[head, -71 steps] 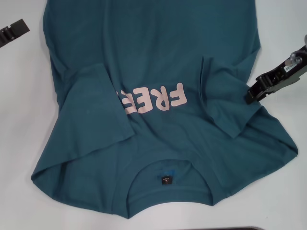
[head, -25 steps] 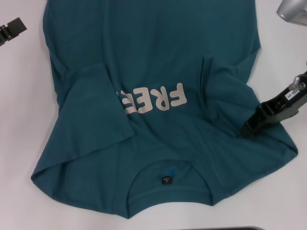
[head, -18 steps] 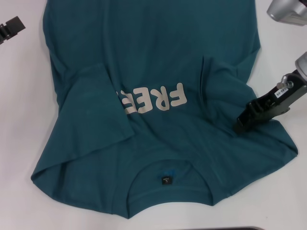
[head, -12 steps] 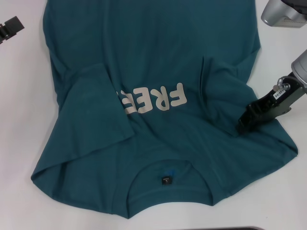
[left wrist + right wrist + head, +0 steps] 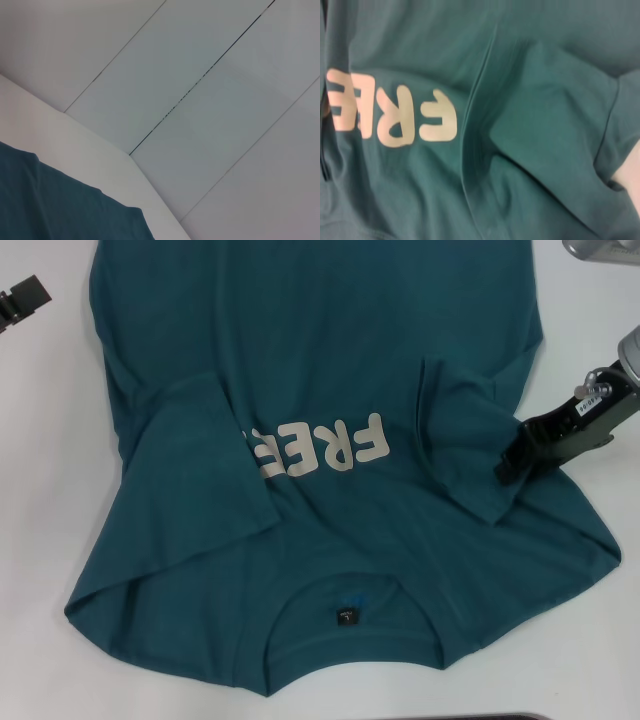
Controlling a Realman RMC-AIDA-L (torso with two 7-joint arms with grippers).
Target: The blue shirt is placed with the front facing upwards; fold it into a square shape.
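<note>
Blue shirt [image 5: 320, 370] flat on white tabletop [image 5: 50, 490], both sleeves folded inward. Right gripper [image 5: 512, 458] at right sleeve's edge; left gripper [image 5: 22, 298] far left, off the cloth. Jaws' state: cannot tell.

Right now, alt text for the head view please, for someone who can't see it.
A blue shirt lies face-up on a white table, collar nearest the camera, both sleeves folded inward, the left one covering part of the pale chest lettering. The right gripper sits at the folded right sleeve's edge; the left gripper is off the cloth, far left.
</note>
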